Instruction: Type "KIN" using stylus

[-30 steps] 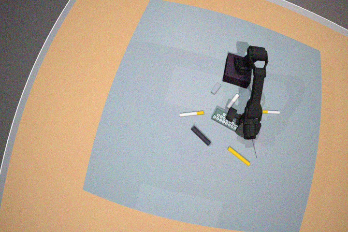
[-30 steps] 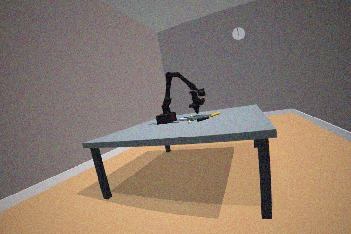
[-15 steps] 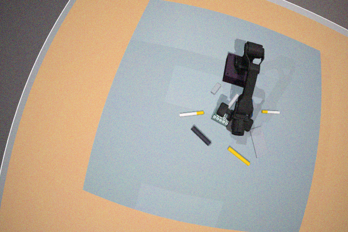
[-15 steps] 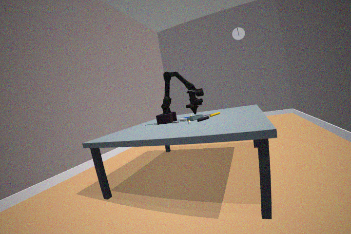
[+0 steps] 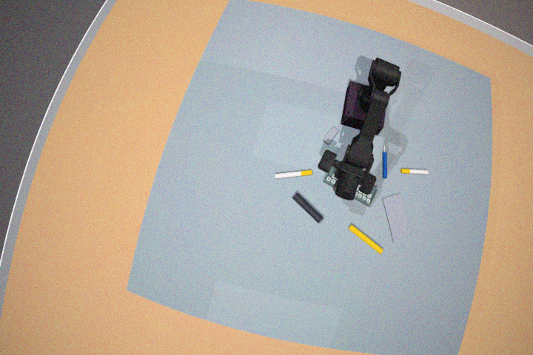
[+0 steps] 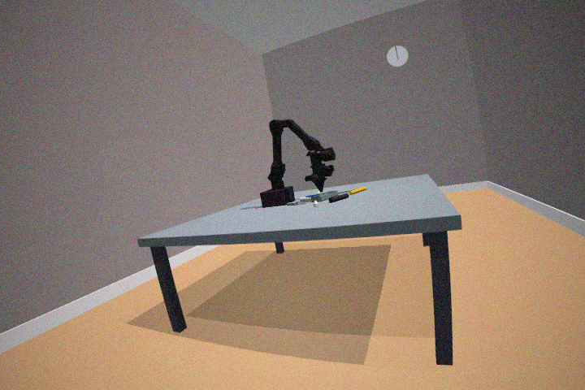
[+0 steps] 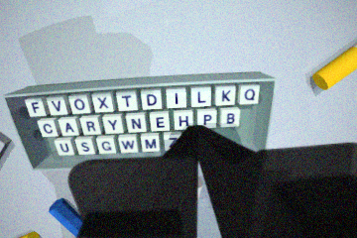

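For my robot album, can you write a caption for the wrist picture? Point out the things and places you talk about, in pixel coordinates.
The closed black hand point(image 7: 194, 132) hangs over a keyboard point(image 7: 270, 116) of letters.

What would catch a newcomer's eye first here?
The black arm, bent over the blue-grey table, its closed gripper hanging above a keyboard with scrambled letters. Then the bright yellow stick, lying beyond the keyboard from the arm's base, and the blue pen beside the arm.
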Robot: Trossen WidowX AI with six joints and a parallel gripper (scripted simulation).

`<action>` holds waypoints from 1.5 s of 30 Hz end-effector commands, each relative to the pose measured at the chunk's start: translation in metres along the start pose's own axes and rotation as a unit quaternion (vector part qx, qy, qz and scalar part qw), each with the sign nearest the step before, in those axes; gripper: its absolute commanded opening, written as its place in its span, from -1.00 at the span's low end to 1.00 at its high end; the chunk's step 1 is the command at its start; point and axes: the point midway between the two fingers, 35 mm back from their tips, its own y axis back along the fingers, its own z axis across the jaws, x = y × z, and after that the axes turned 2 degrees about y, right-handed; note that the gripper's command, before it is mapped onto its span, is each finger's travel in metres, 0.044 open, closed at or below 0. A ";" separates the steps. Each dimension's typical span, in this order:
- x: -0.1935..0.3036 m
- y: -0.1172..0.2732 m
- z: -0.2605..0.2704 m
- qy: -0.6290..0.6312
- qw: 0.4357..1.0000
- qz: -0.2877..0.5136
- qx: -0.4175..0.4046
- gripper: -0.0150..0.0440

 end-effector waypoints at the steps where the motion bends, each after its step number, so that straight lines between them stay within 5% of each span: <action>1: 0.004 -0.001 -0.023 0.001 1.000 0.002 0.002 -0.49; 26: 0.031 -0.001 0.004 0.001 1.000 0.003 0.000 -0.49; 33: 0.029 -0.001 0.072 0.000 1.000 0.003 -0.003 -0.49; 45: 0.028 0.009 0.074 0.000 1.000 0.003 -0.003 -0.49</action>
